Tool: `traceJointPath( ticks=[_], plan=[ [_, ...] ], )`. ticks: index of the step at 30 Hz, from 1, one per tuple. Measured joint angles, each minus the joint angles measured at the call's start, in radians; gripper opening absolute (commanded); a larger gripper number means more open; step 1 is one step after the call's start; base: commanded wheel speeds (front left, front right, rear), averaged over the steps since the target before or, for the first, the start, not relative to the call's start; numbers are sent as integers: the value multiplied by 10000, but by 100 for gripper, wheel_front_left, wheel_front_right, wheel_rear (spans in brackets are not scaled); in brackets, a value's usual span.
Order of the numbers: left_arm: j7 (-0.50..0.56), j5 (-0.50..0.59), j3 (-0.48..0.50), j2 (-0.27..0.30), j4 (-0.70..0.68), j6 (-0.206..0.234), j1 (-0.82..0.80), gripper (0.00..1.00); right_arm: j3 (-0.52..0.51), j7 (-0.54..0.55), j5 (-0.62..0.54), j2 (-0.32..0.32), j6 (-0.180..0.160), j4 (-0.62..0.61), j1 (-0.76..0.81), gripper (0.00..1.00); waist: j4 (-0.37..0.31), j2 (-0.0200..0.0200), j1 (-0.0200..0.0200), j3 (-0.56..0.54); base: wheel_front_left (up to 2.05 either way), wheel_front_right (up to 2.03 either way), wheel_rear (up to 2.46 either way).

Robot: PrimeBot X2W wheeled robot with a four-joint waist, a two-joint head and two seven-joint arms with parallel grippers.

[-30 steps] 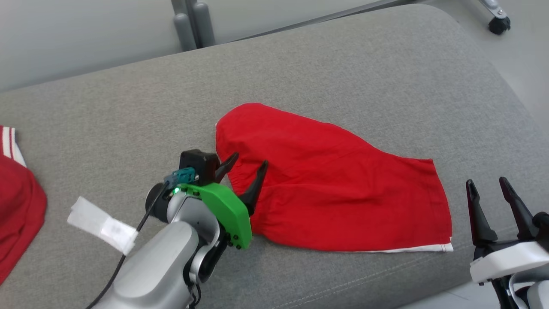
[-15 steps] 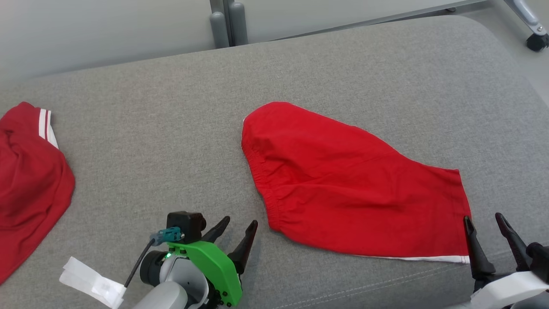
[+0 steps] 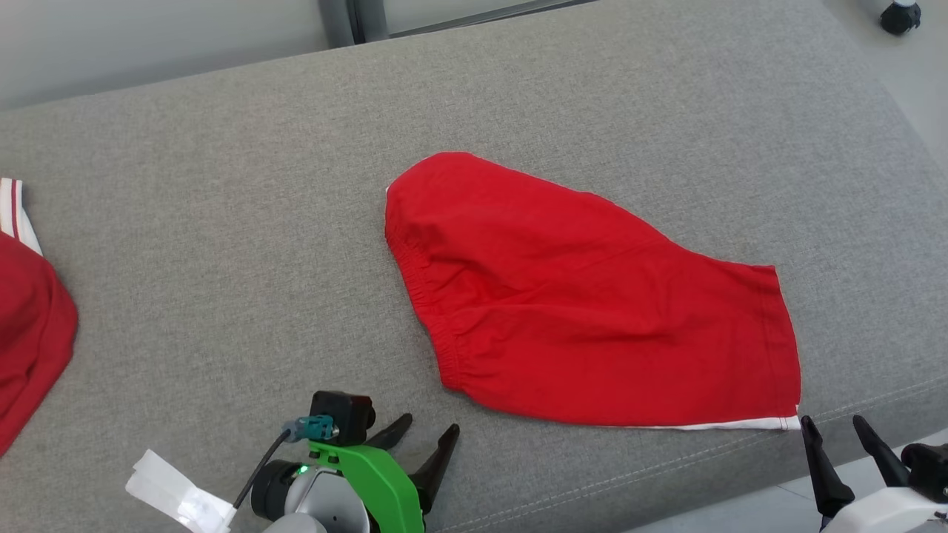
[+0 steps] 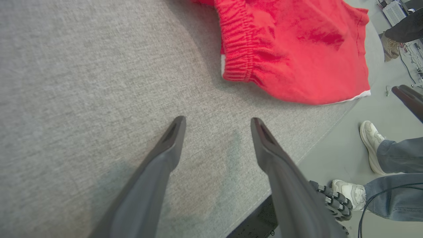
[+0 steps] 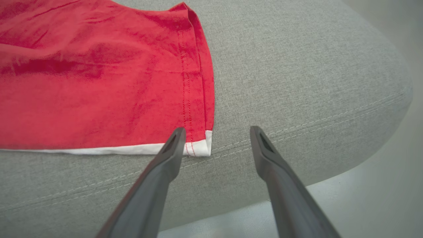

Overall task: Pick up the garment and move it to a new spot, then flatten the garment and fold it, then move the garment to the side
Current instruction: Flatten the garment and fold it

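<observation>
Hovering short of garment (image 3: 592,311) | held left gripper (image 3: 430,424) fingers parted, empty, waistband (image 4: 236,49) just ahead | held right gripper (image 3: 832,421) fingers parted, empty, hem corner (image 5: 198,147) at one tip | seemed poised for sideways move

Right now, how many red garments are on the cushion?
2. The shorts lie flat in the middle of the cushion. A second garment sits at the head view's left edge, cut off by the frame, so more may lie beyond it.

Grey upholstered cushion (image 3: 222,185), another red cloth (image 3: 29,333) — white-striped — at its left edge, a person's pale sneaker (image 4: 370,138)
</observation>
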Motion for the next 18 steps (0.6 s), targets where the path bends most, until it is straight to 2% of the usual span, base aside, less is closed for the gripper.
traceJointPath(
  ticks=[8, 18],
  plan=[
    [351, 259, 123, -10, -153, 0, 7, 100, 115, 291, 487, -79, 2, 690, -925, 100, -73, 0, 0, 263, 0, 0, 0],
    [675, 564, 512, -46, -257, 0, 36, 100, 527, 543, 709, -111, 13, 1630, -1140, 100, 22, 0, 0, 264, 0, 0, 0]
  ],
)
